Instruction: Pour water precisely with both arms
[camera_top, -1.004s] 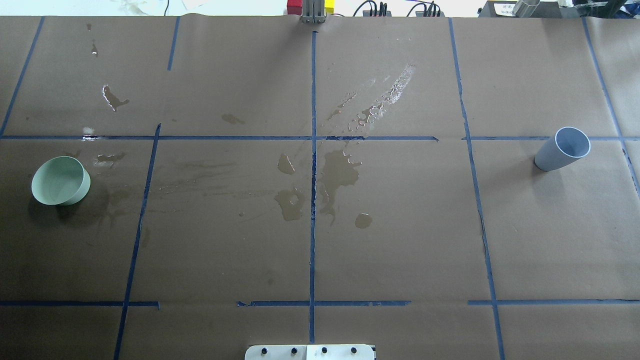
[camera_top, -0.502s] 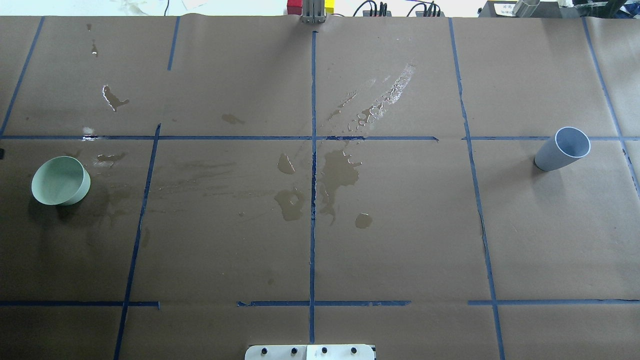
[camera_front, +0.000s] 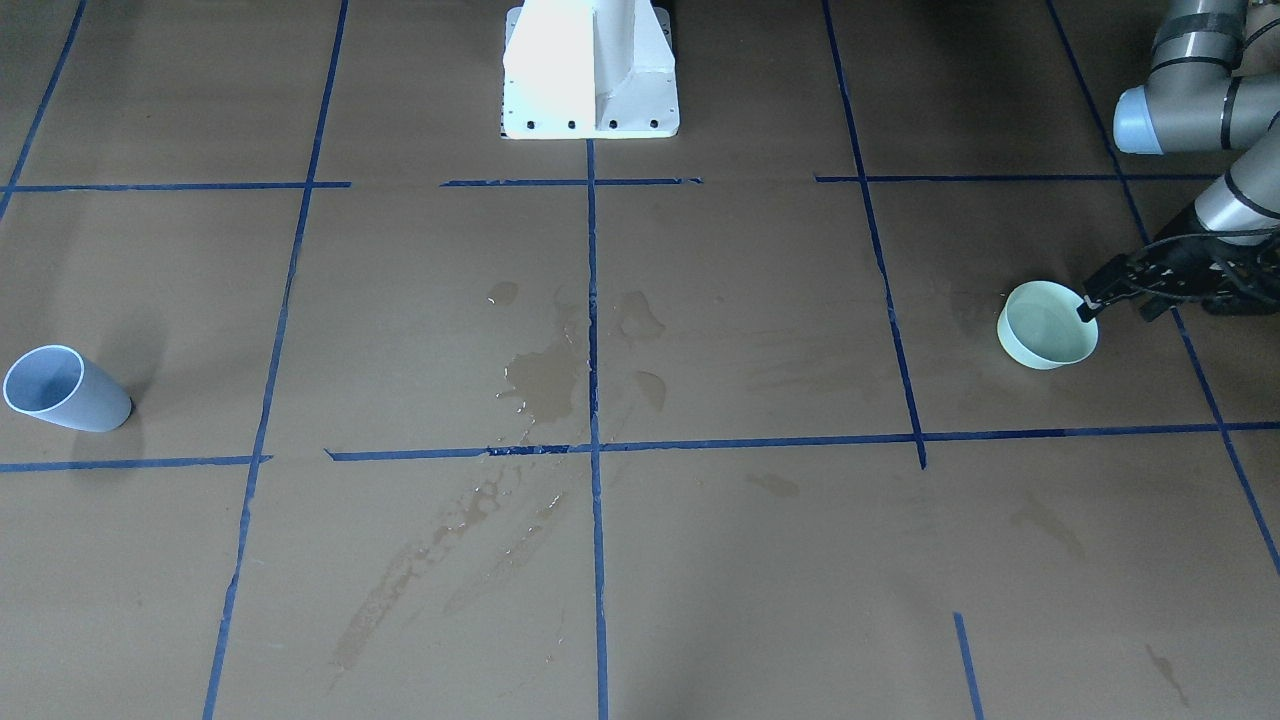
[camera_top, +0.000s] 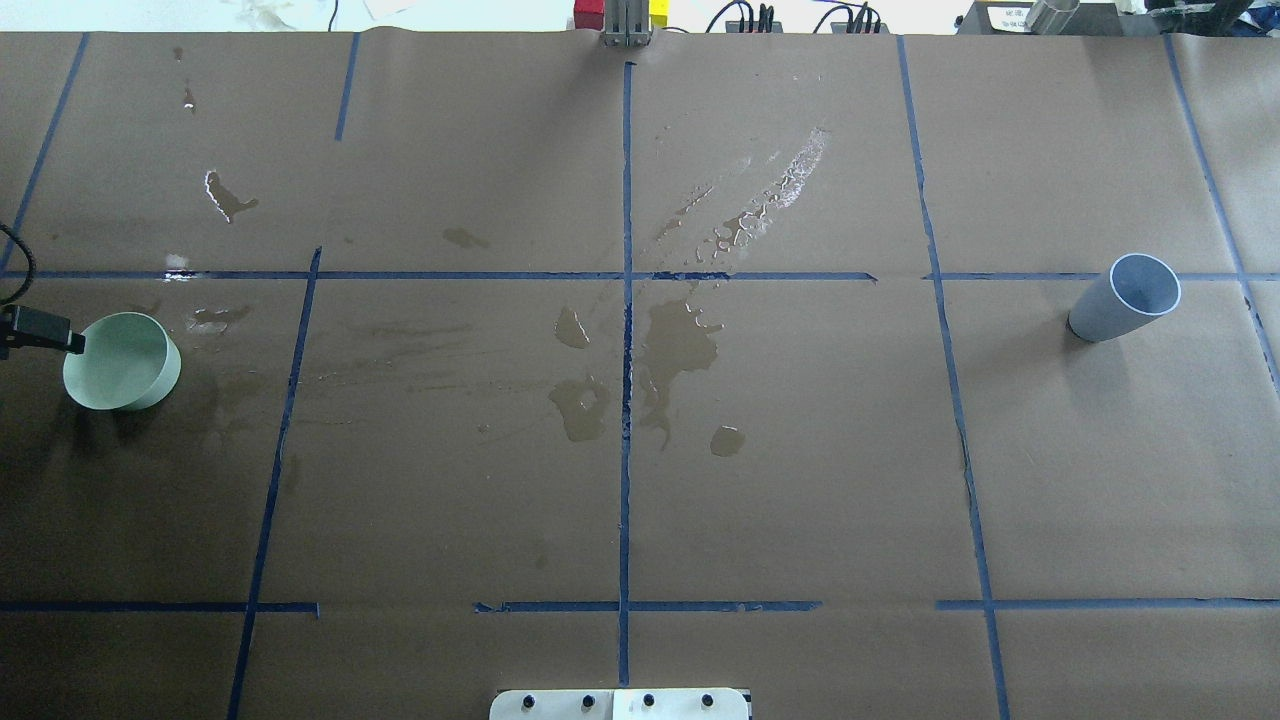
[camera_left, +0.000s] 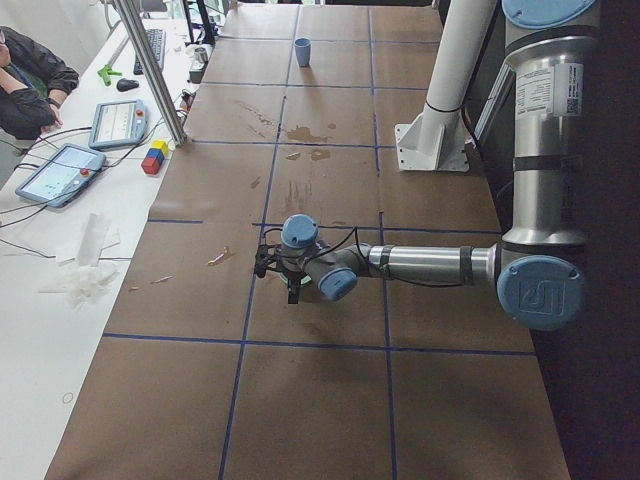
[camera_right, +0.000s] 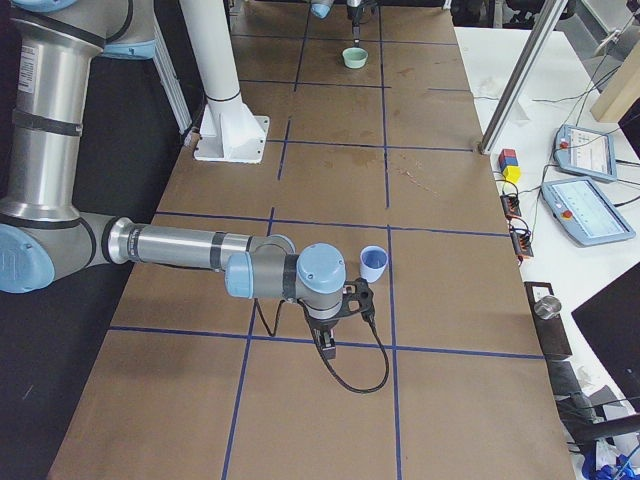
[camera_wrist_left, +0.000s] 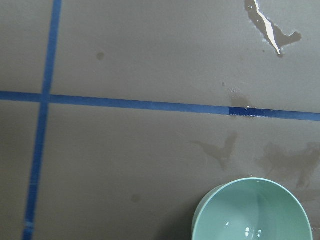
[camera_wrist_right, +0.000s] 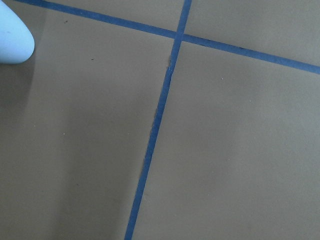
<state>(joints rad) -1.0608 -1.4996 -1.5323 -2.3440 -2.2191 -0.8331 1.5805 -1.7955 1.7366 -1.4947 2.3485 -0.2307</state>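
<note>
A pale green bowl (camera_top: 122, 360) stands at the table's left; it also shows in the front view (camera_front: 1047, 325) and the left wrist view (camera_wrist_left: 252, 210), where glossy spots inside suggest a little water. My left gripper (camera_front: 1118, 308) hangs at the bowl's outer rim with its jaws apart and holds nothing. One of its fingers (camera_top: 45, 333) shows overhead. A blue-grey cup (camera_top: 1125, 298) stands at the far right. My right gripper (camera_right: 330, 345) hangs beside the cup (camera_right: 373, 263), apart from it. It is open.
Puddles of spilled water (camera_top: 680, 345) lie at the table's middle, with a wet streak (camera_top: 770, 200) behind them. The white pedestal base (camera_front: 590, 70) stands at the robot's edge. Blue tape lines grid the brown paper. Pendants (camera_left: 60, 175) lie on a side table.
My left gripper's finger has come into the overhead view from the left edge and reached the bowl's left rim. Bowl, cup and puddles have not moved.
</note>
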